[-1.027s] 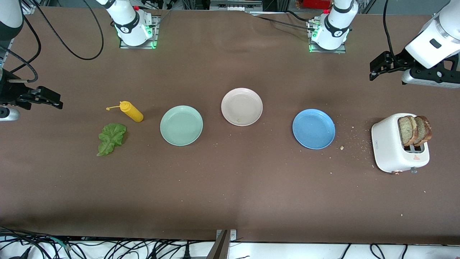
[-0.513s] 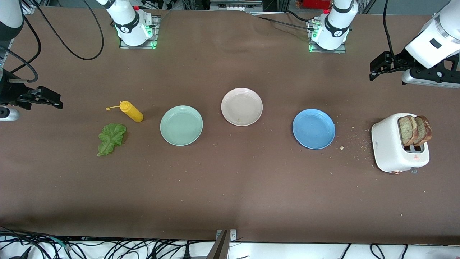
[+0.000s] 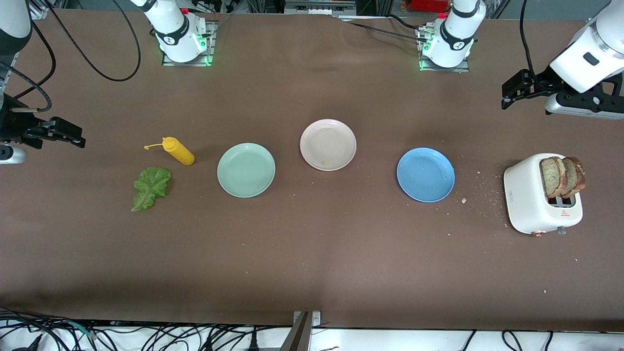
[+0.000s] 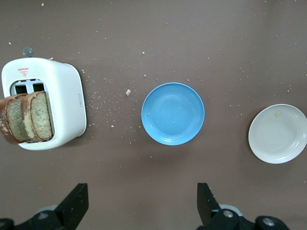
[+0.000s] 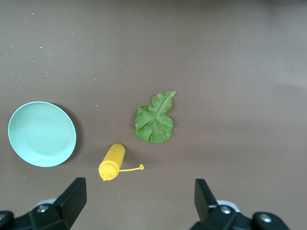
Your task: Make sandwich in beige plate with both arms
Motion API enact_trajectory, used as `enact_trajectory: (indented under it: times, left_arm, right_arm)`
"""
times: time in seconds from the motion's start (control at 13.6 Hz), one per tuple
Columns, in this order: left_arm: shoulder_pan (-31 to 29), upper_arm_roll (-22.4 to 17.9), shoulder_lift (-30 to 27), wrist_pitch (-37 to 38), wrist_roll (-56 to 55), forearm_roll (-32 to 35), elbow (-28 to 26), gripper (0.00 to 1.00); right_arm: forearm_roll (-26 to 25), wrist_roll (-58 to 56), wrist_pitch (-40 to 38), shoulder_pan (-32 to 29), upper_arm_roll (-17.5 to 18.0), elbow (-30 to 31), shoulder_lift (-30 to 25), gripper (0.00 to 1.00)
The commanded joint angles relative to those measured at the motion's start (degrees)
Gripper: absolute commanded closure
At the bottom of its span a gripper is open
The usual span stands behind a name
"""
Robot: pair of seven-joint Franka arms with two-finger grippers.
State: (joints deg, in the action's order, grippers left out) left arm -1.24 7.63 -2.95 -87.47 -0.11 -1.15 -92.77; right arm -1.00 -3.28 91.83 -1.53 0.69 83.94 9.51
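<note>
R claw (image 3: 73, 138) spread wide, empty, up over desk (image 3: 312, 273) at R arm's end. Lettuce (image 3: 150, 187) flat on desk, just nearer cam than yellow bottle (image 3: 178, 151). Mint plate (image 3: 246, 170), beige plate (image 3: 328, 145) w/ nothing on it, blue plate (image 3: 425, 175) in a row. 2 toast slices (image 3: 563, 176) stand in toaster (image 3: 536, 197). L claw (image 3: 512, 95) spread wide, empty, over desk at L arm's end.

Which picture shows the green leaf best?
The right wrist view: the lettuce leaf fills more of the picture, veins showing. The front view shows it small, beside the yellow bottle. The left wrist view misses it.
</note>
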Motion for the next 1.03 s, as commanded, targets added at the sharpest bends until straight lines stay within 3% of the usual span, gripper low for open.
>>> enact_trajectory:
  times: [0.0, 0.95]
  left_arm:
    - [-0.2, -0.2, 0.0, 0.5, 0.9, -0.5, 1.0, 0.00]
    - [-1.1, -0.3, 0.0, 0.6, 0.8, -0.5, 1.0, 0.00]
  right_arm:
    - [0.5, -0.2, -0.1, -0.5, 0.4, -0.4, 0.4, 0.00]
    - [0.5, -0.2, 0.1, -0.4, 0.4, -0.4, 0.5, 0.00]
